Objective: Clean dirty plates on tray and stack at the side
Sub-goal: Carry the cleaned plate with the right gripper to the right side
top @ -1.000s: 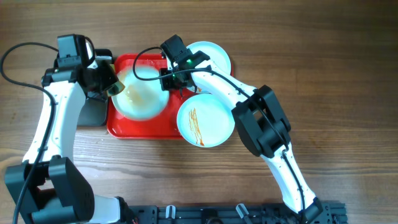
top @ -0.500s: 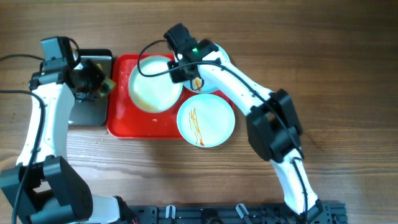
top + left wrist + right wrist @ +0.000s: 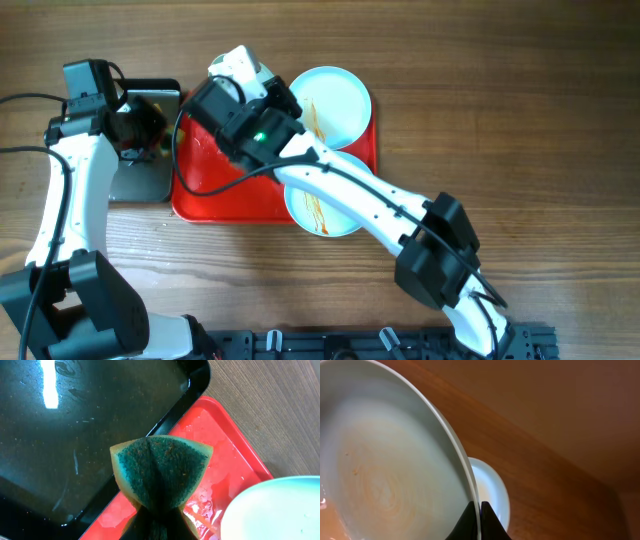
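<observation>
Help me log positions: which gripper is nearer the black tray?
Left. The left gripper, pinching a sponge, hovers at the black tray edge; the right gripper, holding a tilted plate, is above the red tray beside it.

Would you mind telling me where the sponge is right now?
In the left wrist view, the sponge is pinched in the left gripper, above where the black tray meets the left rim of the red tray.

Red tray, two streaked white plates at its right edge, third plate tilted
</observation>
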Robot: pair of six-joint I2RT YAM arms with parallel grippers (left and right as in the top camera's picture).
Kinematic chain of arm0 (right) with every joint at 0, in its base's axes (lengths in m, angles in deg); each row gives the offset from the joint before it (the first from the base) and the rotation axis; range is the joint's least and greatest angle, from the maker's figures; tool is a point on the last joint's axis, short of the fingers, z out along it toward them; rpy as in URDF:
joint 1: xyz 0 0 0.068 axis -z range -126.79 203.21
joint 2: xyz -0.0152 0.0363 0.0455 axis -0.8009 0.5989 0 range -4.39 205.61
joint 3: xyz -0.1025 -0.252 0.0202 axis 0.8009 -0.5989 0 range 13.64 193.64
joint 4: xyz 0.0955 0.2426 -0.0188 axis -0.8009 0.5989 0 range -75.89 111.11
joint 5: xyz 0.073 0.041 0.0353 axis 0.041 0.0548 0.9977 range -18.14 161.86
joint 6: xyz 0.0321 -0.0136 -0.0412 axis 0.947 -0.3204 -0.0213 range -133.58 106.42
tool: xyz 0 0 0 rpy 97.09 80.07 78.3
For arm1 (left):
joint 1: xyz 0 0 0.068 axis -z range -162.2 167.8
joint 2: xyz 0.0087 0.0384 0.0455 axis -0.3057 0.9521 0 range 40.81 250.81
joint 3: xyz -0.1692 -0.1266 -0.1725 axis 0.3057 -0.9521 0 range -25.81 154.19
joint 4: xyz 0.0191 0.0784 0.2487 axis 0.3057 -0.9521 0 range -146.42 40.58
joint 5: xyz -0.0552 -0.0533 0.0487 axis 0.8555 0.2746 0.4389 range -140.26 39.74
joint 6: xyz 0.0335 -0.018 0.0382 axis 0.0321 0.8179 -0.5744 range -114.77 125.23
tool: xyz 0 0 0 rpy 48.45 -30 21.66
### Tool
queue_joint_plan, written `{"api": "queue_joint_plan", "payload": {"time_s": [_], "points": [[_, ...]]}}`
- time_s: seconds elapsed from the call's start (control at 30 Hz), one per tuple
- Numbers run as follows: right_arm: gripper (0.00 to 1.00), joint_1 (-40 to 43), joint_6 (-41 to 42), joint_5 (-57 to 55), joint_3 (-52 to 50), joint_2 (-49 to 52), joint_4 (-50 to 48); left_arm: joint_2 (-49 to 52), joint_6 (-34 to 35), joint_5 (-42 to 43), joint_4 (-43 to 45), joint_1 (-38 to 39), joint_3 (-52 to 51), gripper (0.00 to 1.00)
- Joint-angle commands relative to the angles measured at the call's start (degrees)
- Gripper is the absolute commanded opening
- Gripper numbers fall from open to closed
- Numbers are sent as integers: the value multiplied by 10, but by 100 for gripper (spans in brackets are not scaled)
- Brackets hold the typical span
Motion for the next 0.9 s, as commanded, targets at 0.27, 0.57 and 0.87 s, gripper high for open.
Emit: {"api": "queue_joint_plan", "payload": {"time_s": [0.27,0.57,0.87], "points": [[4,11,-16,126,10,-9,17,-8,10,9,-3,-2,1,4],[4,250,33,611,10,-92,61,-8,10,9,-7,-2,1,4],[4,599,48,708,-25,-98,181,-8,7,6,-17,0,1,4]]}}
